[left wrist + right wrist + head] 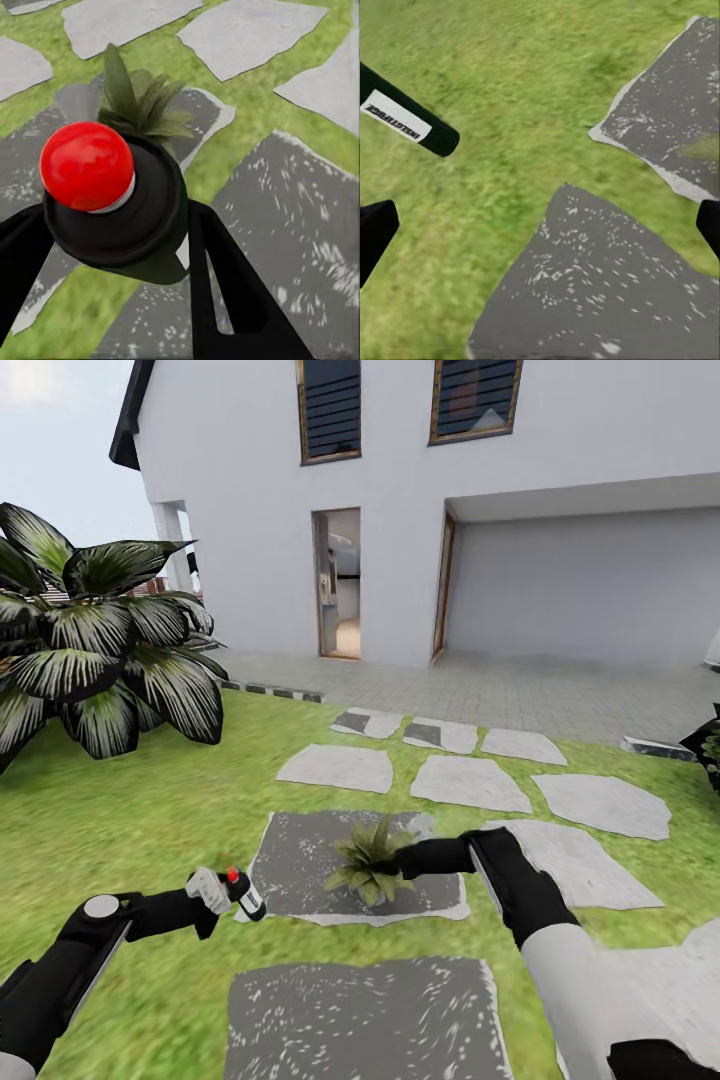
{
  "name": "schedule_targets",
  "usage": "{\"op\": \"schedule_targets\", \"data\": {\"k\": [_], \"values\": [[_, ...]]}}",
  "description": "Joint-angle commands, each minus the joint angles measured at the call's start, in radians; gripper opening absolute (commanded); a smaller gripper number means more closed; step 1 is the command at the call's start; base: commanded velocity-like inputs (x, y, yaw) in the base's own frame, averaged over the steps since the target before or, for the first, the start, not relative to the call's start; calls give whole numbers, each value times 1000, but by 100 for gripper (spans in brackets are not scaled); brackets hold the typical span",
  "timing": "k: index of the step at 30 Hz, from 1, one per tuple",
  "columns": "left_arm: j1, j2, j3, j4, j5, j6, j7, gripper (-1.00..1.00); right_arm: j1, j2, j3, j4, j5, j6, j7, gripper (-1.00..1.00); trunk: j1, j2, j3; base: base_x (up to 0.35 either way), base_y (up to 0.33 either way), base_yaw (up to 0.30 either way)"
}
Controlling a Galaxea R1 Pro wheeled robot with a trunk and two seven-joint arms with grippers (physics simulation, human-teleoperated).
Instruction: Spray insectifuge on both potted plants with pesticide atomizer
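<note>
The left gripper [222, 892] has its jaws clamped on the pesticide atomizer [245, 894], red dot [87, 166] up; the bottle is held near the potted plant [368, 857] just ahead of the jaws, I judge for spraying it (the plant sits on a dark stepping stone [300, 860]); the right gripper [540, 225] hovers beside that plant, jaws wide apart and holding nothing.

right gripper [405, 858] fingertips clear of potted plant [368, 857] leaves, pot hidden
</note>
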Motion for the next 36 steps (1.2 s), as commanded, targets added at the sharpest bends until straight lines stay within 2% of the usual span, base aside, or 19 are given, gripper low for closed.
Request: {"op": "schedule_targets", "data": {"k": [1, 2, 4, 5, 8, 9, 10, 11, 12, 13, 15, 16, 17, 18, 20, 23, 24, 28, 36], "values": [[-1, 0, -1, -2, -5, 12, -29, -100, -1, 14, 38, -1, 8, 3, 9, 100, 0, -1, -1, 0, 0, 0], [-1, 1, -1, -2, -12, 30, -80, -100, -1, 25, 83, -1, 5, 3, 11, 100, 0, -1, -1, 0, 0, 0], [-2, 1, -2, -2, -27, 62, -143, -100, -1, 35, 109, -1, 4, 3, 12, 100, 0, -1, -1, 0, 0, 0], [-7, 1, -1, -2, -68, 89, -204, -100, -1, 46, 122, -1, 4, 3, 13, 100, 0, -1, -1, 0, 0, 0], [-26, -1, -2, -3, -177, 112, -287, -100, -1, 55, 133, -1, 4, 3, 15, 100, 0, -1, -1, 0, 0, 0], [-28, -3, -2, -3, -193, 114, -302, -100, -1, 56, 135, -1, 3, 3, 15, 100, 0, -1, -1, 0, 0, 0], [-33, -10, -2, -4, -231, 116, -350, -100, -1, 57, 137, -2, 3, 2, 16, 100, 0, -1, -1, 0, 0, 0], [-35, -16, -2, -5, -248, 117, -381, -100, -1, 58, 138, -2, 2, 2, 16, 100, 0, -1, -1, 0, 0, 0], [-37, -22, -2, -6, -263, 117, -415, -100, -1, 58, 139, -2, 2, 2, 16, -100, 0, -1, -1, 0, 0, 0], [-42, -25, -2, -6, -271, 117, -432, -100, -1, 58, 144, -2, 1, 2, 16, -100, 0, -1, -1, 0, 0, 0], [-54, -33, -3, -6, -278, 117, -444, -100, -1, 57, 183, -2, 0, 2, 17, -100, 0, -1, -1, 0, 0, 0], [-61, -37, -3, -6, -287, 117, -449, -100, -1, 57, 233, -2, 0, 2, 18, -100, 0, -1, -1, 0, 0, 0], [-69, -45, -6, -7, -316, 116, -453, -100, -1, 57, 309, -2, 0, 2, 17, -100, 0, -1, -1, 0, 0, 0], [-72, -57, -8, -7, -342, 116, -454, -100, -1, 57, 345, -3, -1, 2, 17, -100, 0, -1, -1, 0, 0, 0], [-74, -77, -11, -8, -385, 115, -455, -100, -1, 58, 372, -4, -2, 2, 17, -100, 0, -1, -1, 0, 0, 0], [-75, -100, -12, -8, -411, 115, -455, -100, -1, 58, 383, -4, -3, 1, 16, -100, 0, -1, -1, 0, 0, 0], [-75, -118, -20, -8, -417, 115, -455, -100, -1, 59, 387, -7, -4, 0, 17, -100, 0, -1, -1, 0, 0, 0], [-81, -137, -52, -8, -422, 115, -456, -100, -1, 63, 390, -63, -5, 0, 18, -100, 0, -1, -1, 0, 0, 0], [-83, -209, -59, -10, -424, 114, -456, -100, -1, 63, 390, -129, -5, 0, 85, -100, 0, -1, -1, 0, 0, 0]]}}
